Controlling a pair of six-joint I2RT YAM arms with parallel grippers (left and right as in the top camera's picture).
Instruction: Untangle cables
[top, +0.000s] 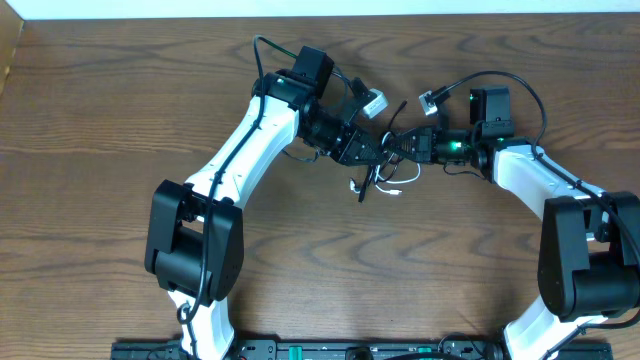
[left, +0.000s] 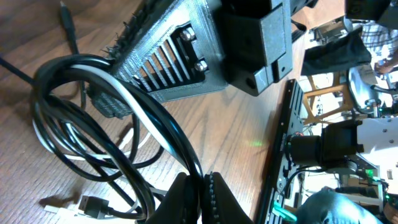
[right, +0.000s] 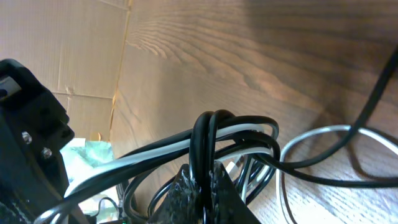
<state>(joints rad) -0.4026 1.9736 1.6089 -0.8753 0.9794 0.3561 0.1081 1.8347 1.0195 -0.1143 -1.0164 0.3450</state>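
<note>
I have both arms bent inward over the counter (top: 100, 120), meeting just toward 12 o'clock from its middle. The left arm (top: 250, 130) reaches in from 8 o'clock and the right arm (top: 520, 170) from 3 o'clock, their tips almost touching.

In the left wrist view, the left fingers (left: 180, 196) are pinched narrow on the black cable (left: 171, 137). The white cable (left: 134, 102) runs alongside it in the same loops. In the right wrist view, the right fingers (right: 227, 196) are clamped on stacked loops of the black cable, with white strands crossing just behind.

Overhead, the tangle trails toward 6 o'clock from the tips. A cardboard panel (right: 68, 43) fills the right wrist view at 10 o'clock.
</note>
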